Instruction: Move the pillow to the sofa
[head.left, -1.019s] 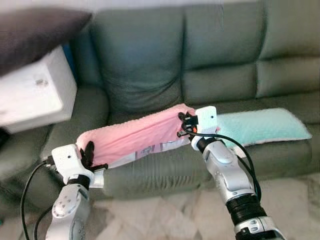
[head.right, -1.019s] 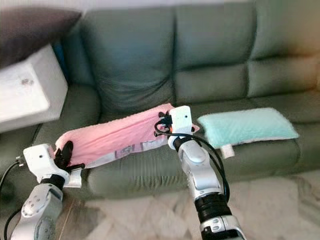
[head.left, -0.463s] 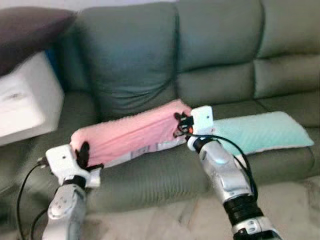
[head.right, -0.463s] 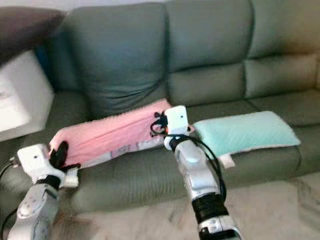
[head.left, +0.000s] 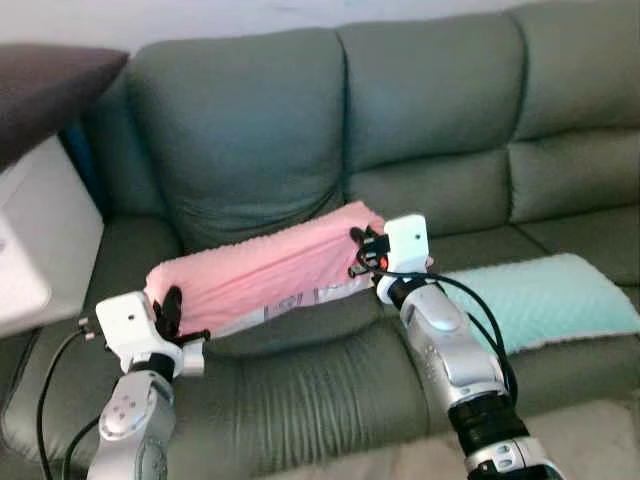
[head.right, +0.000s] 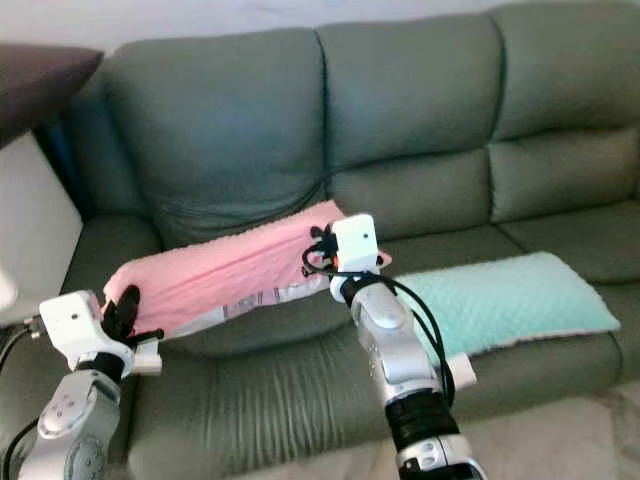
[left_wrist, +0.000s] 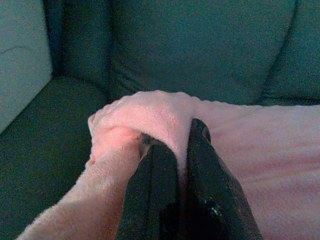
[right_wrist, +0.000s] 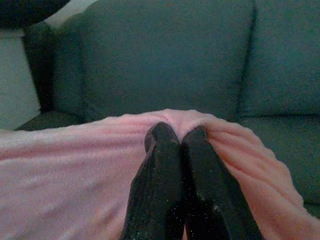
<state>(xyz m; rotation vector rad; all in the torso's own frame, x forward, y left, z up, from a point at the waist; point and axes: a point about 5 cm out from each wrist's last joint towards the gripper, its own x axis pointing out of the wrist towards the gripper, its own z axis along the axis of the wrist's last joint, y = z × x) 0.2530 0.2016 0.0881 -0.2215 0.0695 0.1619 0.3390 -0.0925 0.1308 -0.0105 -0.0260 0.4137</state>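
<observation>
At 3 o'clock in the left eye view, the mint-green pillow (head.left: 545, 305) is cut off by the picture's edge. Its near left corner is hidden behind the right arm (head.left: 450, 360). At 9 o'clock, the white box (head.left: 35, 240) and the dark cushion (head.left: 50, 95) on it are cropped. The 2 ends of the pink pillow (head.left: 265, 270) are covered where it is pinched, and its printed label is too small to be read.

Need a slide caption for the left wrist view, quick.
Left gripper pinching a bunched corner of the pink pillow above the green sofa.
</observation>
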